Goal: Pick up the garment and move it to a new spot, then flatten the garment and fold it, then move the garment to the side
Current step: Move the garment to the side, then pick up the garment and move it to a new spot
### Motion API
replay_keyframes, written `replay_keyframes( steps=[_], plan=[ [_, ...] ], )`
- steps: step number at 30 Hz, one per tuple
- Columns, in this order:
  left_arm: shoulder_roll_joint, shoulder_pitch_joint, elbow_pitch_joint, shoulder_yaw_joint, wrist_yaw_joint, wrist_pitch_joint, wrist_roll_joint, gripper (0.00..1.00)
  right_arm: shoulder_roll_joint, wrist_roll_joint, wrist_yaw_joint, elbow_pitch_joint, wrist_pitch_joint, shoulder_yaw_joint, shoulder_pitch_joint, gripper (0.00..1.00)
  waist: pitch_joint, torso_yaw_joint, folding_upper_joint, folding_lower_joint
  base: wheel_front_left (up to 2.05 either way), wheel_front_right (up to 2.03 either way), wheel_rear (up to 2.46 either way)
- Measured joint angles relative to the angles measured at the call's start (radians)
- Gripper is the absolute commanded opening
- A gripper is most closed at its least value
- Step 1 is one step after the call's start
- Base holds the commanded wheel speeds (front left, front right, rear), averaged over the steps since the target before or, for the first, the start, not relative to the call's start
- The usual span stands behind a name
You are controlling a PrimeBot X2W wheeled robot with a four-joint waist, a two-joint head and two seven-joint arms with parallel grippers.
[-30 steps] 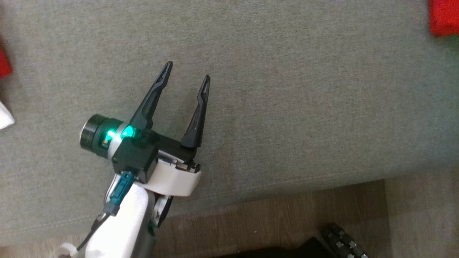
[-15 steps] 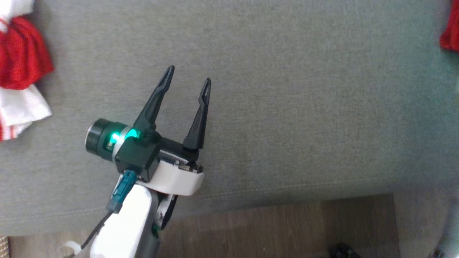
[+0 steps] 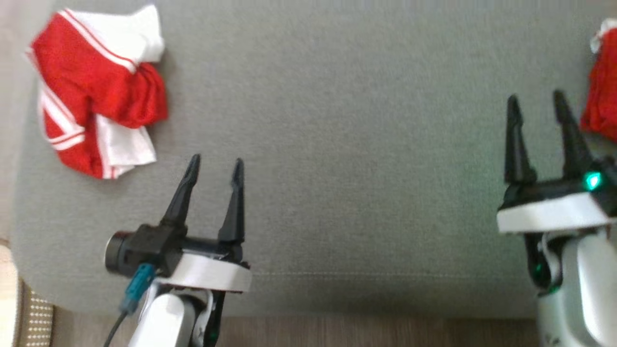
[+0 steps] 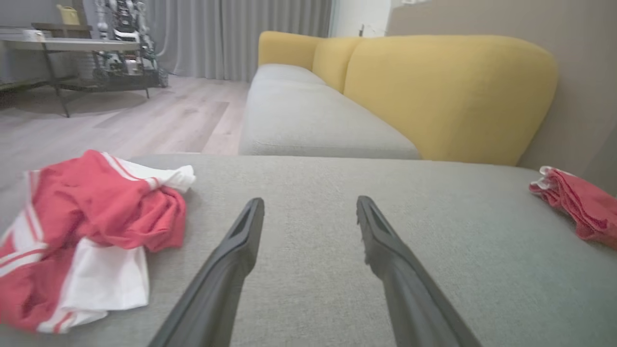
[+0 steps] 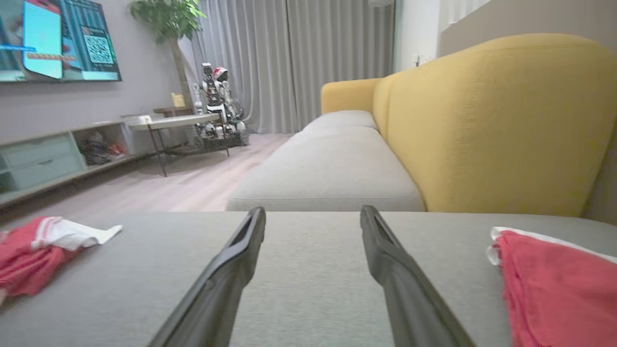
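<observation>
Red-and-white garment (image 3: 96, 91) lay crumpled at the left corner of the grey seat (image 3: 347, 144).
Your left gripper (image 3: 216, 161) hung near it, fingers wide and empty; your right gripper (image 3: 535, 96), equally wide, was just beside a second red cloth (image 3: 600, 106), perhaps folded; blur hid that.

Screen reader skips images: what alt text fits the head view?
A red-and-white garment lies at the upper left of a grey sofa cushion. The left gripper, jaws open, is below it; the right gripper, jaws open, is beside a second red garment, far right.
</observation>
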Motion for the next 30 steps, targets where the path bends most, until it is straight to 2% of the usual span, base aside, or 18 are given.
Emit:
replay_keyframes(
  steps=[5,11,17,30],
  plan=[
    [-0.001,0.063,-0.036,0.027,0.014,0.0,-0.017,1.0,0.004,0.072,0.0,-0.063,0.0,0.076,0.136,1.0,-0.095,0.041,0.0,0.0,0.0,0.0,0.0],
    [0.0,0.125,-0.095,0.029,0.002,0.0,0.03,1.0,0.008,0.05,0.0,-0.082,0.0,0.026,0.228,1.0,-0.156,0.067,0.0,0.0,0.0,0.0,0.0],
    [0.0,0.167,-0.106,0.028,-0.029,0.0,0.075,1.0,0.01,0.051,0.0,-0.069,0.0,0.012,0.282,1.0,-0.19,0.071,0.0,-0.0001,0.0,0.0,0.0],
    [0.0,0.179,-0.106,0.044,-0.028,0.0,0.088,1.0,0.011,0.05,0.0,-0.044,0.0,0.01,0.295,1.0,-0.2,0.056,0.0,0.0,0.0,0.0,0.0]
  ],
)
